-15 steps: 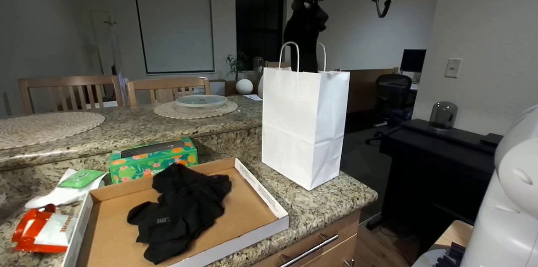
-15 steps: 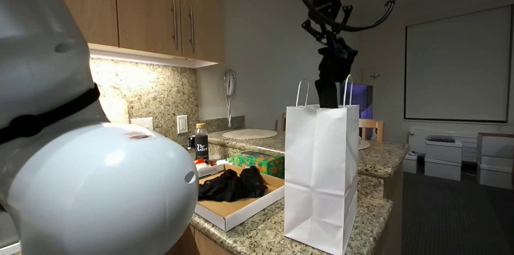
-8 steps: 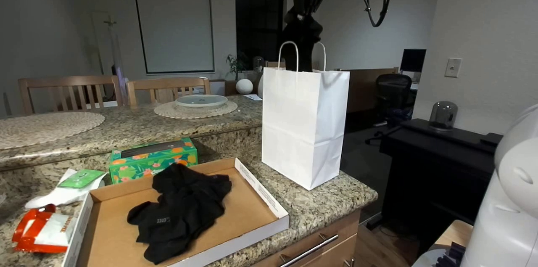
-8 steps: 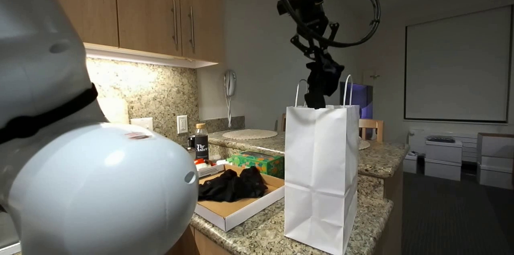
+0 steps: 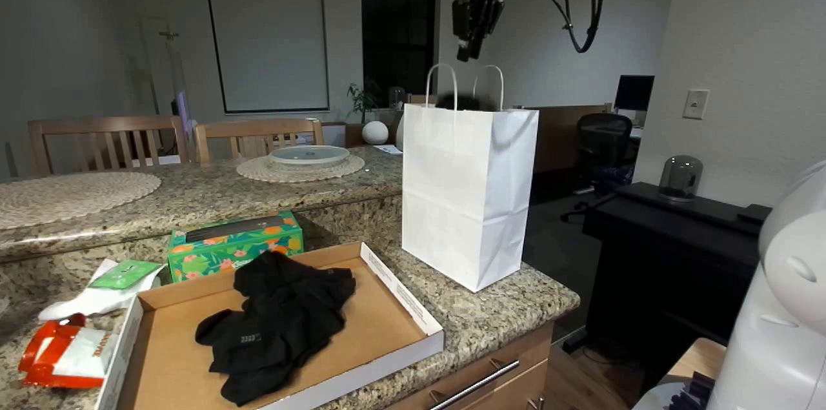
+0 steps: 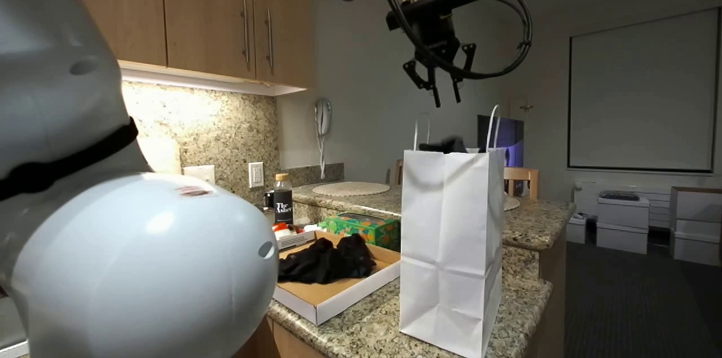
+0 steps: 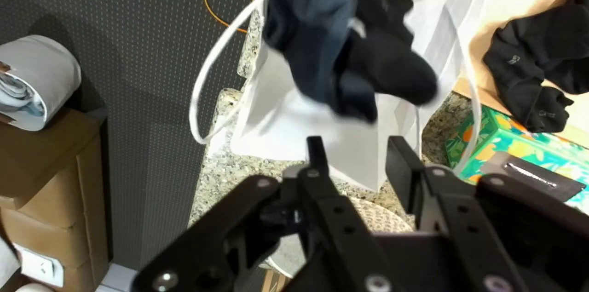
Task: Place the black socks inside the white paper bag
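While the tool (image 6: pixel 447 101) hangs above the open mouth of the white paper bag (image 6: pixel 443 251), its two fingers (image 7: pixel 317 156) stand apart, and in the wrist view the bag's pale paper shows in the gap between their tips. Below those tips and clear of them, the black socks (image 6: pixel 445 145) sit at the bag's mouth, between its two upright handles (image 7: pixel 224 41). In both exterior views only their top pokes over the rim, and the paper hides how deep the rest reaches. In the wrist view they look slightly blurred, one of them bluish.

The bag stands upright near the end of the granite table (image 5: pixel 535 297). Beside it, near but not touching, is a shallow cardboard tray (image 5: pixel 384 297) with white outer walls, holding a crumpled heap of similar black socks (image 5: pixel 277 326) marked with small pale lettering. Just behind the tray, a green floral box (image 5: pixel 235 248) stands below a raised ledge (image 5: pixel 193 200). Two round woven placemats (image 5: pixel 77 194) lie on the ledge. On the tray's far side from the bag lie a red-and-white packet (image 5: pixel 68 355) and a green packet (image 5: pixel 126 274). In an exterior view, a dark bottle (image 6: pixel 283 203) with a tan cap stands farther back.
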Controlling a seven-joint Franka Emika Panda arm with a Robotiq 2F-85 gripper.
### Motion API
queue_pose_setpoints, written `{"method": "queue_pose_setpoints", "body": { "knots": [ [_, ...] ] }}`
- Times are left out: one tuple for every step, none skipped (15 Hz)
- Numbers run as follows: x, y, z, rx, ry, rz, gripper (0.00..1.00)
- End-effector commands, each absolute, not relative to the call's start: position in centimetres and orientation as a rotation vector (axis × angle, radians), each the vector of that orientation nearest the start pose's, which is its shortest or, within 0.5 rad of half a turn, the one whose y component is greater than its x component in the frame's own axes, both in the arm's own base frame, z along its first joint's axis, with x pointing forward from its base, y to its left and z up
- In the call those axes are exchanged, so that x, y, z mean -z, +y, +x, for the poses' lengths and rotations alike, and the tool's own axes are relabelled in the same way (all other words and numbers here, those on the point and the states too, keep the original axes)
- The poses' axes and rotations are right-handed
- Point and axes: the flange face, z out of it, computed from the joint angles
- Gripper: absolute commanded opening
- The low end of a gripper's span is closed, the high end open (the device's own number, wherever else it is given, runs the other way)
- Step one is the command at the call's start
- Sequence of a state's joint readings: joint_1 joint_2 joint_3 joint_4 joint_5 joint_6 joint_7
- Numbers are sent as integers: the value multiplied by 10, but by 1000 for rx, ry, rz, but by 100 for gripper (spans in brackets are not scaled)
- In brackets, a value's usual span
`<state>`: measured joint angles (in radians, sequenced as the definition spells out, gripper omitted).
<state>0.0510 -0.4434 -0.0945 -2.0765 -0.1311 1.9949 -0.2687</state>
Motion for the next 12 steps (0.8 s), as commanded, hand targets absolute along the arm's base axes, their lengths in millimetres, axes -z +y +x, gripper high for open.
{"method": "queue_pose_setpoints", "body": {
  "knots": [
    [-677,-32,443,690,-328,-3195,69],
    [-690,-27,442,740,-319,-3181,77],
    [-708,-16,440,820,-333,-3158,82],
    [-722,-3,439,877,-364,-3141,90],
    [-732,15,439,919,-418,-3126,95],
    [-740,34,439,936,-464,-3115,100],
    [-740,57,444,944,-474,-3113,100],
    [-738,80,446,931,-503,-3115,100],
    [-729,107,448,892,-546,-3106,100],
    [-719,133,449,869,-582,-3095,100],
    [-707,159,453,885,-596,-3062,100],
    [-694,181,456,867,-614,-3044,100]
  ]
}}
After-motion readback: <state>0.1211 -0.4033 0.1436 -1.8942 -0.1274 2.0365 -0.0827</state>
